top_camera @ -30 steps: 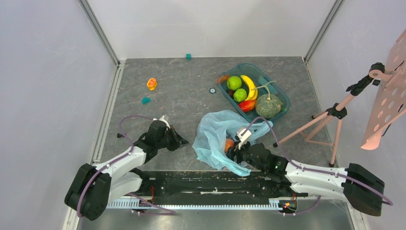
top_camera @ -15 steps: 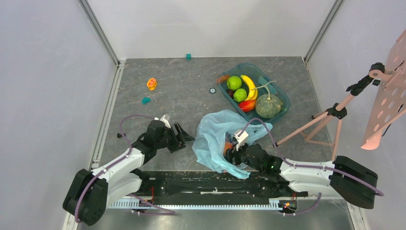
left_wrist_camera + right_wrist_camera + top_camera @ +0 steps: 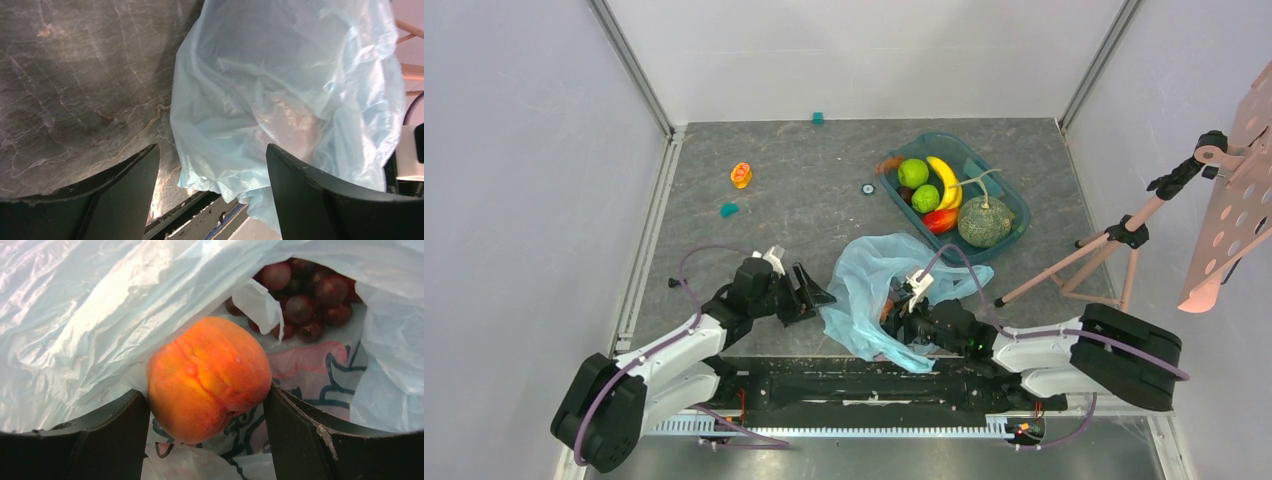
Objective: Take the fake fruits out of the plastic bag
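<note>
Inside the mouth of the plastic bag (image 3: 864, 290), near the counter's (image 3: 804, 170) front edge, the right claw (image 3: 206, 392) is clamped on the peach (image 3: 207, 377), with the grape bunch (image 3: 305, 295) just beyond. The left claw (image 3: 212, 147) hangs spread apart at the bag's left side.

Setup's basically a white box: plain back wall (image 3: 864, 50), left wall (image 3: 514, 200) and right wall (image 3: 1144, 130), w/ alu posts (image 3: 629, 65) in both back corners. The floor (image 3: 804, 200) is a dark grey marble-look sheet, veiny & a bit scuffed up close. Over on the right there's a pink tripod stand (image 3: 1114, 250), legs on the sheet, w/ a tilted pink perforated board (image 3: 1236, 190) at its top. Lighting's soft & even, shadows pretty faint afaict.
</note>
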Controlling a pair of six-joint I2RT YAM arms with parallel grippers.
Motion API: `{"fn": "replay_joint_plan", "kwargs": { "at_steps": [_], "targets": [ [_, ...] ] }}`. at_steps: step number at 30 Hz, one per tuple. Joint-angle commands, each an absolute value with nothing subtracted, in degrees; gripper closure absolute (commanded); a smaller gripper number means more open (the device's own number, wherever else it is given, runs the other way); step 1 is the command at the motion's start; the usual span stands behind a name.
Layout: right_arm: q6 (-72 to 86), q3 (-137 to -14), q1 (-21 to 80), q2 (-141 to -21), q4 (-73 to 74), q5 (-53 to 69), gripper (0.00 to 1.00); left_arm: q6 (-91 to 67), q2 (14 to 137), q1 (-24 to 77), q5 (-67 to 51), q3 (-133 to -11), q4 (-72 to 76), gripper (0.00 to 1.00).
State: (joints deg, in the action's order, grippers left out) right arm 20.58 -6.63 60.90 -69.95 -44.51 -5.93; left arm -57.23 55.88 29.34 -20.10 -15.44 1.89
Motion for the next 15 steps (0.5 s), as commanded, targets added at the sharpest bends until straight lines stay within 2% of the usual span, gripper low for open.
{"fn": "replay_joint_plan", "kwargs": {
  "at_steps": [1, 2, 4, 6, 8, 9, 10, 15],
  "targets": [
    [22.8, -9.6, 60.8, -72.6, -54.5, -4.4, 0.49, -59.4, 55.5, 29.4, -20.7, -14.1, 3.3, 0.17],
    [22.5, -10.0, 60.8, -73.4, -54.3, -4.1, 0.49, -59.4, 55.5, 29.4, -20.7, -13.9, 3.5, 0.19],
    [21.9, -10.8, 60.9, -74.3, -52.8, -3.9, 0.49, -59.7, 55.7, 29.4, -20.8, -13.3, 4.6, 0.30],
    [21.2, -11.0, 60.9, -74.6, -51.6, -4.0, 0.48, -59.9, 56.4, 29.4, -20.9, -13.0, 6.0, 0.52],
    [20.6, -10.7, 60.9, -73.8, -49.9, -4.9, 0.47, -60.1, 57.1, 29.4, -21.2, -12.8, 7.3, 0.84],
    [20.2, -10.6, 60.9, -73.2, -48.5, -5.5, 0.44, -60.0, 57.4, 29.4, -21.1, -12.8, 7.6, 0.95],
    [19.8, -10.8, 60.9, -72.6, -47.1, -6.3, 0.41, -59.9, 57.6, 29.4, -20.8, -12.9, 7.6, 0.98],
    [17.8, -11.0, 61.0, -68.4, -39.4, -8.3, 0.14, -58.9, 58.6, 29.4, -18.9, -13.7, 6.6, 0.98]
  ]
}}
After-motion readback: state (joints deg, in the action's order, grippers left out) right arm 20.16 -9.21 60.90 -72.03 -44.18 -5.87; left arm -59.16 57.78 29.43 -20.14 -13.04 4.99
